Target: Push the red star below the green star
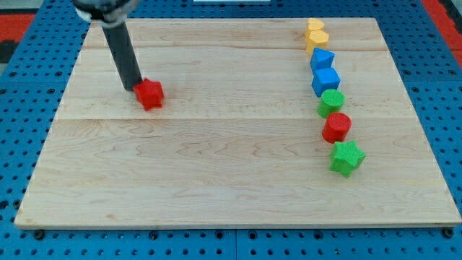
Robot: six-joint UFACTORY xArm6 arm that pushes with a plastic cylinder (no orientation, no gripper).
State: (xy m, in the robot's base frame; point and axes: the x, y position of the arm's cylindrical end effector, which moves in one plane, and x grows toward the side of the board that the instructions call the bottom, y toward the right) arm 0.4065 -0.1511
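The red star (150,94) lies on the wooden board at the upper left. My tip (134,88) touches the red star's left side, and the dark rod rises from it toward the view's top left. The green star (346,157) lies at the right of the board, at the bottom of a line of blocks, far from the red star.
Above the green star a line of blocks runs up the right side: a red cylinder (336,128), a green cylinder (331,102), a blue cube (325,80), a blue block (322,59), a yellow heart (317,40) and a yellow block (314,27). The wooden board (216,166) lies on a blue pegboard.
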